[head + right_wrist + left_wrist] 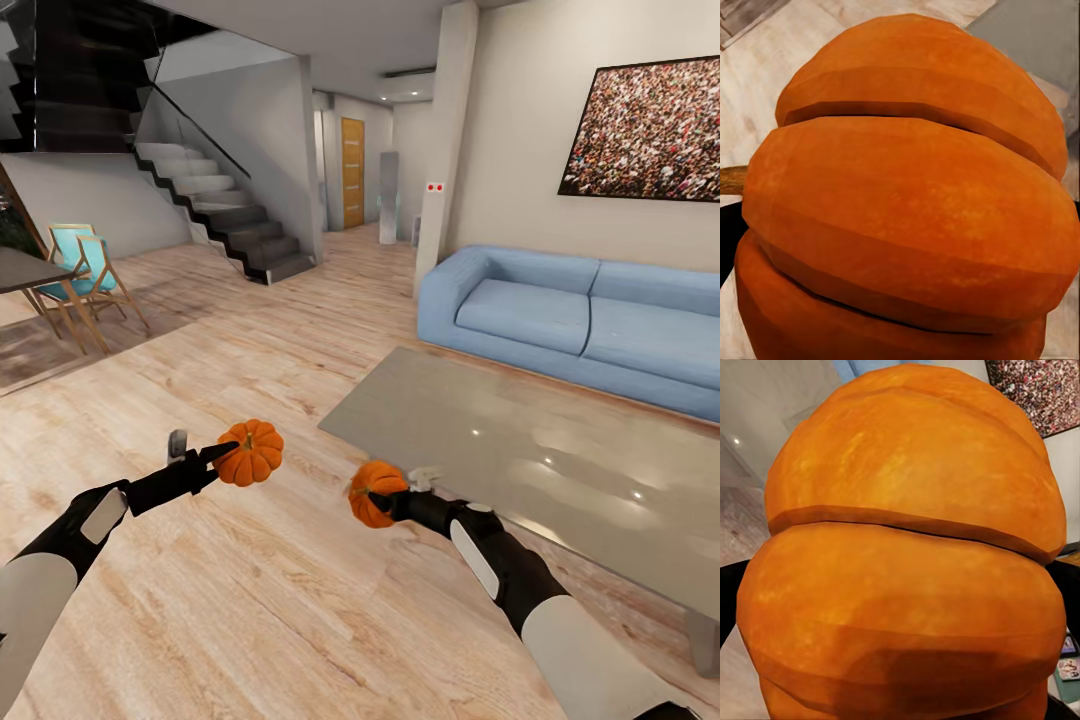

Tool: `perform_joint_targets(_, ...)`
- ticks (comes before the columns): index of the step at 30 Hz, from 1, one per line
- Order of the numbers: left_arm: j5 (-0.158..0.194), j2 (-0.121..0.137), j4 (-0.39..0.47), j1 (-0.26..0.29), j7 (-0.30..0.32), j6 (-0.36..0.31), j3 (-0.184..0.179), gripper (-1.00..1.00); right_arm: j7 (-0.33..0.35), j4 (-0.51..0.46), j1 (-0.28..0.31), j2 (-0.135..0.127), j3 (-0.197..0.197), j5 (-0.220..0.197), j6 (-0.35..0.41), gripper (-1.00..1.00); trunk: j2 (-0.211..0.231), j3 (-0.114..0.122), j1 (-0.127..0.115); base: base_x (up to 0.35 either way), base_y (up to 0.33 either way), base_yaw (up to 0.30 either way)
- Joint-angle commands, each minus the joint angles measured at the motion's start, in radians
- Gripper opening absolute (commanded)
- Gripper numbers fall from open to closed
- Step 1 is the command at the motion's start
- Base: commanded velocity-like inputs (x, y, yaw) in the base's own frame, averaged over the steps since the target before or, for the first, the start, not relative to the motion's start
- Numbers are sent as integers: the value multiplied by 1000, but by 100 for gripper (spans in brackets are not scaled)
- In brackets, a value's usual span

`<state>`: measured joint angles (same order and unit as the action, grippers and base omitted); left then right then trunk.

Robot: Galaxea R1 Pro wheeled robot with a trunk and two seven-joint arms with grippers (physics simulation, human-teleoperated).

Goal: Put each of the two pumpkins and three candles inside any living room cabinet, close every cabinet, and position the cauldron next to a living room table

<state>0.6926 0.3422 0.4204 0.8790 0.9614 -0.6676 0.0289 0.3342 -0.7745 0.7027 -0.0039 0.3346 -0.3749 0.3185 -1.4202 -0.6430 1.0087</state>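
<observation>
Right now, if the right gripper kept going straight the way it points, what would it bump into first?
The right gripper is shut on a pumpkin and points left across the floor. The other pumpkin, in the left gripper, seems the first thing that way, though depth is unclear and it might pass by.

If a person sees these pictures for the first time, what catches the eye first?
Two ribbed orange pumpkins, one clamped in the left gripper (left pumpkin), one in the right gripper (right pumpkin), above the pale wood floor. Behind stands a light-blue sofa beyond a glossy grey table.
</observation>
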Motion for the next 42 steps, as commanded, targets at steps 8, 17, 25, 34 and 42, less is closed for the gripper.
perform_joint_targets(8, 1, 0, 0, 0, 0, 0, 0, -100, -32, -3, 0, -1, -1, -7, -1, -100, 0, 0, 0, 0, 0, 32)
perform_joint_targets(17, 0, 0, 0, 0, 0, 0, 0, -100, -34, -3, 0, 1, -2, -9, -2, -100, 0, 0, 0, 0, 0, 269)
perform_joint_targets(25, 0, 0, 0, 0, 0, 0, 0, -100, -34, -2, 0, 1, -2, -9, -2, -100, 0, 0, 0, 0, 0, 286)
perform_joint_targets(34, 0, 0, 0, 0, 0, 0, 0, -100, -34, -2, 0, 1, -2, -9, -2, -100, 0, 0, 0, 0, 0, 286)
perform_joint_targets(42, 1, 0, 0, 0, 0, 0, 0, -100, -34, -2, 0, 1, -2, -9, -2, -100, 0, 0, 0, 0, 0, 286)
